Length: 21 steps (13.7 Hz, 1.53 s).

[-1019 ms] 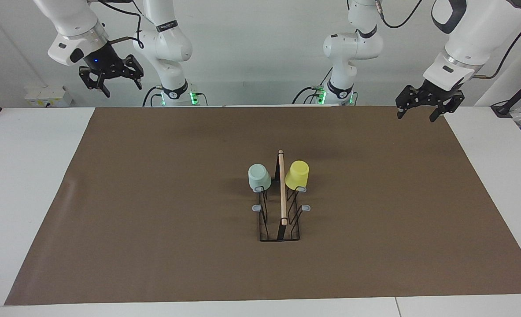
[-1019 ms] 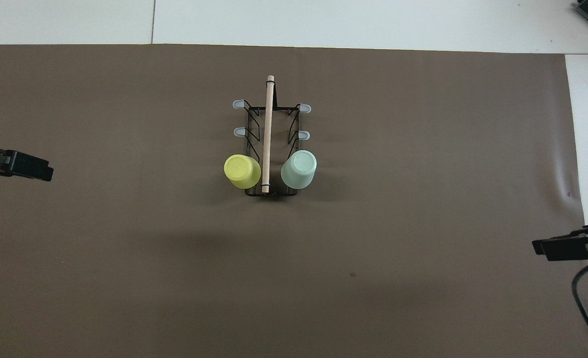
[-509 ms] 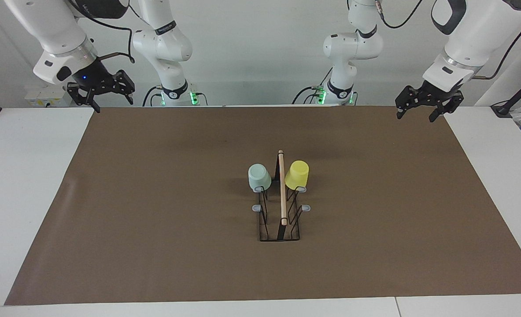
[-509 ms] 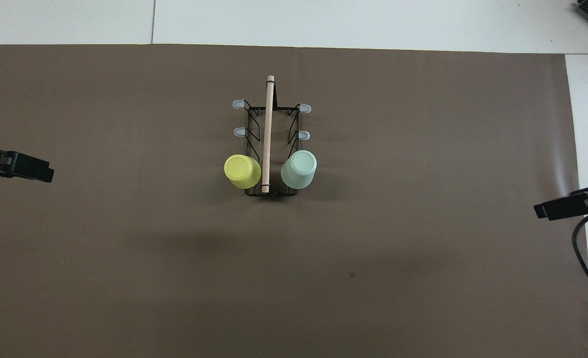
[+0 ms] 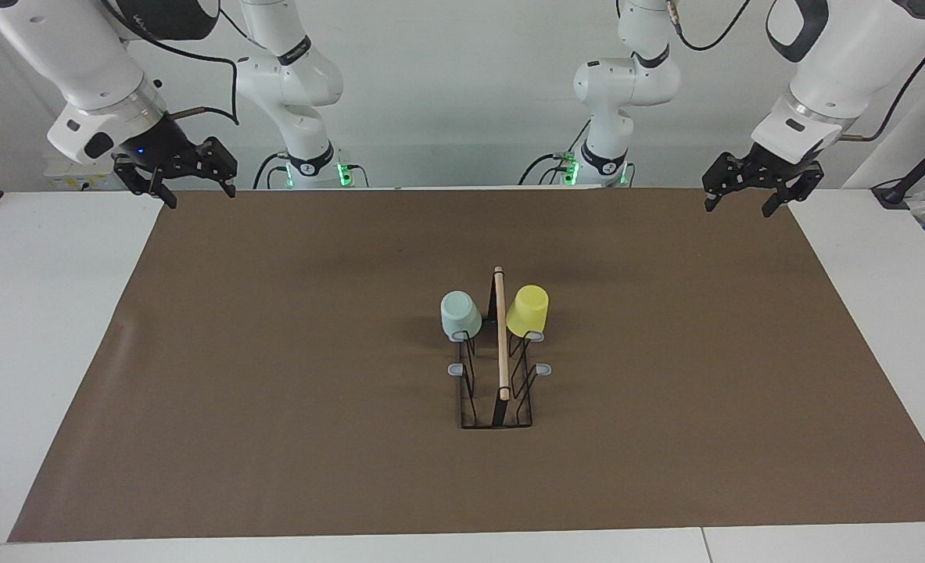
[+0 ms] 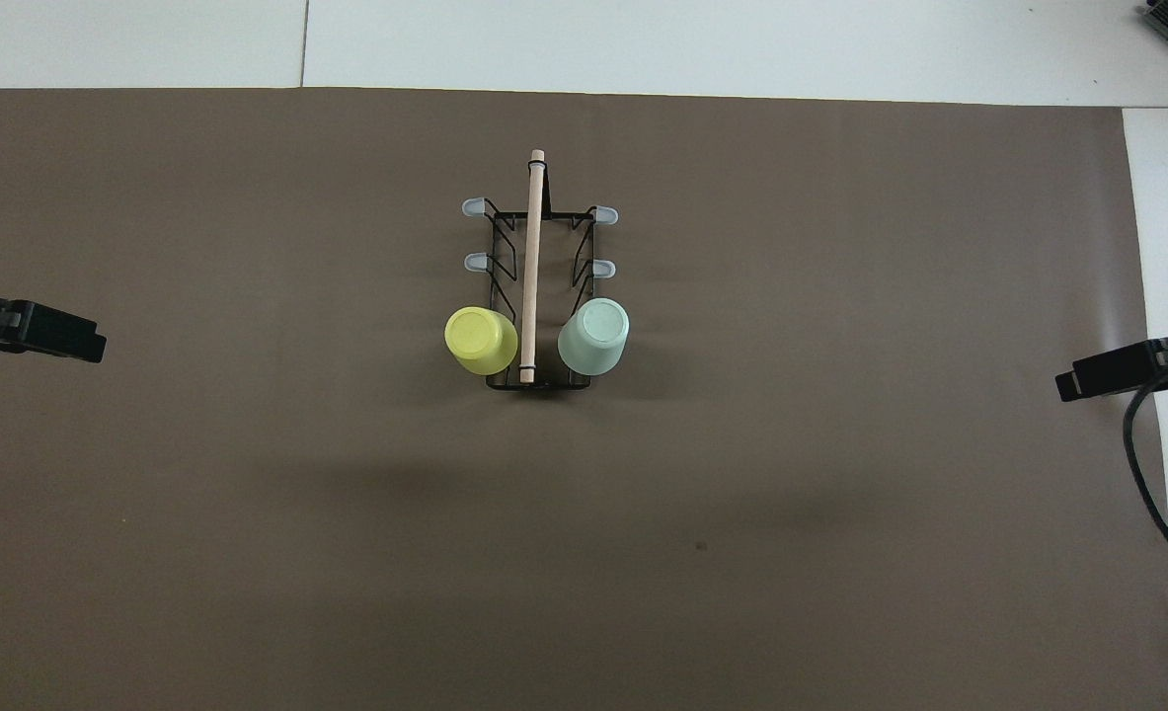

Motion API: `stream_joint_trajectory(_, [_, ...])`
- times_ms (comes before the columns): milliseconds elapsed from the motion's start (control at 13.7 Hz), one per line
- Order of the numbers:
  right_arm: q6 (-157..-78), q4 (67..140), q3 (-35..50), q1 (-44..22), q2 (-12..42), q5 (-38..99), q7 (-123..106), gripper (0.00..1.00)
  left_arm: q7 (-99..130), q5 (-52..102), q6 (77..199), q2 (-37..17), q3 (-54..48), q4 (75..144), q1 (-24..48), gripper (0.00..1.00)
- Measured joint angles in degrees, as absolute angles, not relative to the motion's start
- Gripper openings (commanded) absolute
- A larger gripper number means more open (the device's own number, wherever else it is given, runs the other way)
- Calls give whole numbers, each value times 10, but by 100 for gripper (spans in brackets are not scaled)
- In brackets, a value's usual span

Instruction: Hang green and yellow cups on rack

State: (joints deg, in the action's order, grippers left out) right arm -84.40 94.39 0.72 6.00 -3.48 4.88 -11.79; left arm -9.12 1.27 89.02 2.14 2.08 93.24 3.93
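Green cup (image 5: 460,314) and yellow cup (image 5: 528,310) hang unmoved on the rack (image 5: 500,367); right gripper (image 5: 195,191) has shifted sideways over the mat's (image 5: 274,375) edge, left gripper (image 5: 737,206) unmoved, both spread, empty.

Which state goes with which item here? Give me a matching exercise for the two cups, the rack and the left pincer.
Column one:
1. green cup
2. yellow cup
3. rack
4. left pincer

Column two:
A. open, holding nothing, over the mat's edge
B. upside down on a peg, toward the left arm's end
C. stands mid-mat, four pegs bare
D. upside down on a peg, toward the right arm's end

Pairs: 1-D, 2-B, 3-C, 4-A
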Motion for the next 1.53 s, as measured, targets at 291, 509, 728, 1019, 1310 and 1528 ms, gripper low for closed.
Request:
stream_joint_trajectory(291, [-846,944,-48,13,-31,49,-118,100,-91,13,890,21,21,932,38,100])
stream_joint_trajectory(509, [-846,944,-64,-4,-31,49,-118,100,-91,13,890,21,21,933,37,100])
stream_joint_trajectory(728, [-846,944,-64,-4,-30,49,-118,100,-91,13,890,21,21,934,37,100])
stream_joint_trajectory(1019, [-852,944,-64,-8,-30,49,-119,100,-91,13,890,21,21,934,35,100])
stream_joint_trajectory(1310, [-859,944,-64,-11,-29,49,-119,100,-91,13,891,21,21,934,34,100])
stream_joint_trajectory(1528, [-863,944,-63,-12,-22,49,-119,100,-91,13,891,21,21,934,34,100])
